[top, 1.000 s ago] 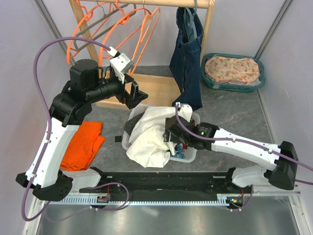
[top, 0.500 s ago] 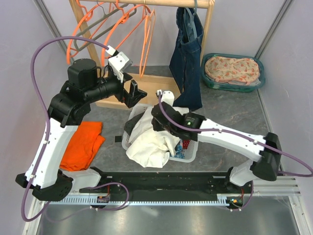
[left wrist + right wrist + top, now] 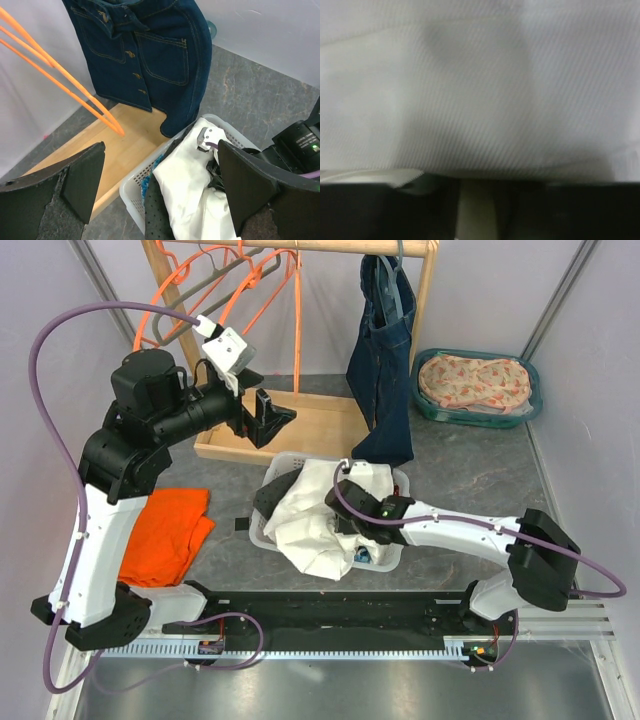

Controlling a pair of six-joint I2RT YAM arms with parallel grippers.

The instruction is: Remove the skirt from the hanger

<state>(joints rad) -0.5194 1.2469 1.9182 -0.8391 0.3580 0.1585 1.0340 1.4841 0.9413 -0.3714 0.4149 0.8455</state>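
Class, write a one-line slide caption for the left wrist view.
Open left tool faces the hung skirt; a basket with white cloth sits below.

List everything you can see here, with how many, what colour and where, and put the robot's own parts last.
denim skirt: one, dark blue, hanging from the rail at the back
hangers: several, orange, on the rail left of the skirt
wooden rack: one, light wood, at the back
laundry basket: one, white, mid-table
white cloth: one, spilling over the basket's near edge
orange cloth: one, left of the basket
tub: one, teal, back right
floral cloth: one, pinkish, in the tub
left gripper: one, black, open, above the rack's base
right gripper: one, buried in the white cloth, jaws hidden
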